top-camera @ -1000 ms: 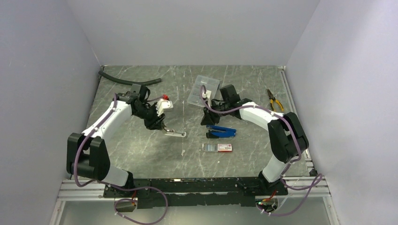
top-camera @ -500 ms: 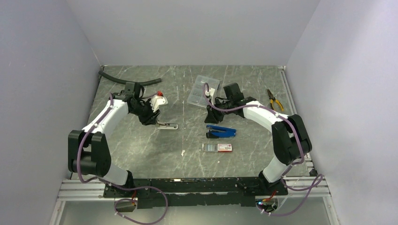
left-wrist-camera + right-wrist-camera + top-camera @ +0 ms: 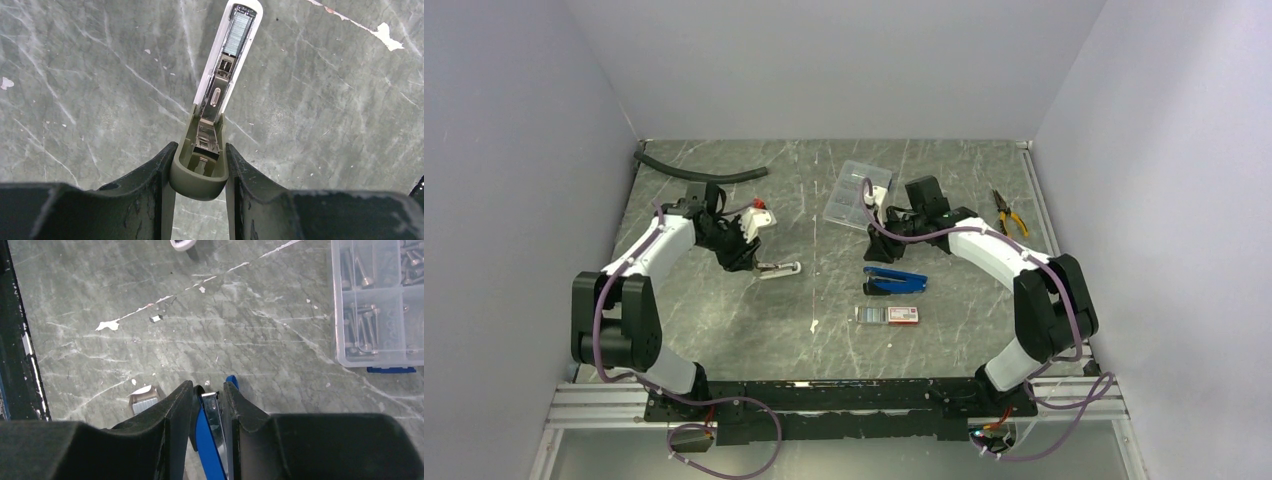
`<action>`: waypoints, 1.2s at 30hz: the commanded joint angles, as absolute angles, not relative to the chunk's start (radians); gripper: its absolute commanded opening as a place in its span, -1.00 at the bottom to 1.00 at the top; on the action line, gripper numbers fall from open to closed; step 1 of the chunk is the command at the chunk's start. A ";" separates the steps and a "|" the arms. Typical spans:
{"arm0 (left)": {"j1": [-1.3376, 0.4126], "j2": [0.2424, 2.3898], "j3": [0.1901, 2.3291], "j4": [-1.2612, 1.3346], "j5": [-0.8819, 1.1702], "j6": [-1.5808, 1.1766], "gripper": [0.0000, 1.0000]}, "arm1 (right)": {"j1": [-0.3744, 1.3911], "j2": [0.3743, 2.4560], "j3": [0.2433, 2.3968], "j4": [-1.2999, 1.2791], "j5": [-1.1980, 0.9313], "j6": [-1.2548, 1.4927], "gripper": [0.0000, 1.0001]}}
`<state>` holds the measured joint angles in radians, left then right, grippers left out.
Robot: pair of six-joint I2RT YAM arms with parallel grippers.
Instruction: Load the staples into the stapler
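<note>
A grey-green marbled table (image 3: pixel 724 330) sits boxed in by plain pale walls. Over its left half, the left gripper (image 3: pixel 199 152) is clamped across the olive rear end of the white stapler (image 3: pixel 216 95). The stapler is opened with its channel facing up, and a strip of staples (image 3: pixel 238 32) sits at the far, front end of that channel. The staple box (image 3: pixel 890 315) with its red end lies well apart, near the middle of the table, just on the near side of the blue stapler (image 3: pixel 894 281). The right gripper (image 3: pixel 207 387) frames that blue stapler's end between its fingers, but neither view shows whether it pinches the stapler or merely hangs above it.

The main risk, as I judge it, is to the uncovered strip. A tilt or jolt of the white stapler could slide the strip back along the channel or spill it onto the table. The hold is only at the rear tip, so the long body could pivot in the fingers. Closing the top with the strip askew would likely jam it.
</note>
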<state>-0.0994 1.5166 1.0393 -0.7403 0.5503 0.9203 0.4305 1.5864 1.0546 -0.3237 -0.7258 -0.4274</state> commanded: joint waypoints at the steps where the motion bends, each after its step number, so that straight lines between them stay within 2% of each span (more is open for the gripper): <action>1: -0.077 1.492 1.022 -0.704 0.618 0.930 -0.42 | 0.425 1.538 1.037 -0.332 -0.705 -0.450 -0.34; 8: -0.047 1.466 1.019 -0.705 0.651 0.932 -0.33 | 0.425 1.502 1.001 -0.356 -0.651 -0.486 -0.31; 18: -0.052 1.485 1.103 -0.762 0.707 0.922 -0.29 | 0.425 1.494 0.986 -0.344 -0.639 -0.472 -0.30; 30: -0.183 1.521 1.138 -0.786 0.511 0.916 -0.30 | 0.426 1.502 0.981 -0.341 -0.640 -0.476 -0.30; 36: -0.260 1.597 1.226 -0.846 0.419 0.886 -0.40 | 0.426 1.495 0.971 -0.344 -0.632 -0.483 -0.30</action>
<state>-0.2230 1.5578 1.1439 -0.8066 0.4892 0.9131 0.4305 1.5246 0.9848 -0.3580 -0.6353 -0.4644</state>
